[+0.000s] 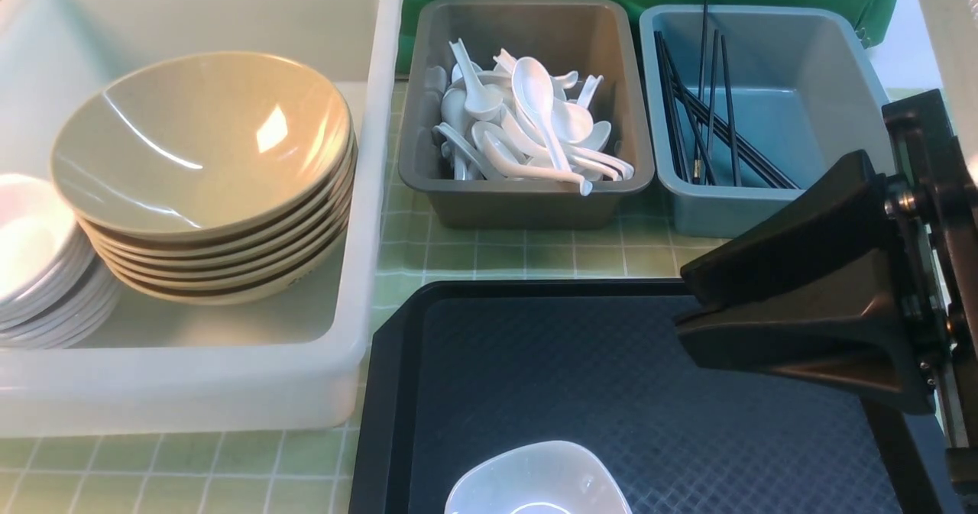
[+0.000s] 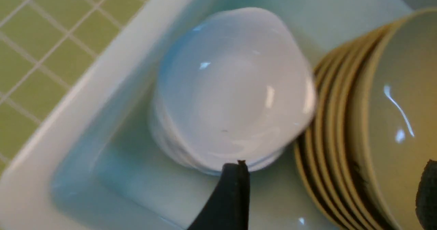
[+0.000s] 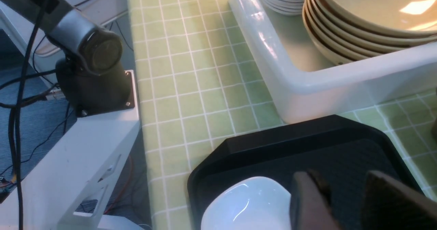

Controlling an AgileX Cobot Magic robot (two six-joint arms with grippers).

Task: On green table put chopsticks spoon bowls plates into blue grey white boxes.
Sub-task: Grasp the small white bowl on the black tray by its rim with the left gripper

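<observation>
Status: nearly done, by my read. Bowls (image 1: pixel 206 147) sit stacked in the white tub (image 1: pixel 367 193), w/ plates (image 1: pixel 30 269) stacked just beside them at the tub's L end. Spoons (image 1: pixel 535 117) are piled in the grey box (image 1: pixel 527 208), and chopsticks (image 1: pixel 707 124) lie in the blue box (image 1: pixel 726 208). Only item I see outside a box: one lone plate (image 1: pixel 535 480) on the black tray (image 1: pixel 611 361), at the near edge of the bench (image 1: pixel 535 258). My R arm hides part of the tray, so can't rule out more. My left fingers (image 2: pixel 234 189) are spread wide above the plate stack in the tub, released, nothing in them. My right fingers (image 3: pixel 307 202) are high over the tray, part-way apart, holding nothing. Contact w/ plate: none. To do: grasp that plate, carry it to the tub, set it on the plate stack, then chk the hidden part of the tray.
</observation>
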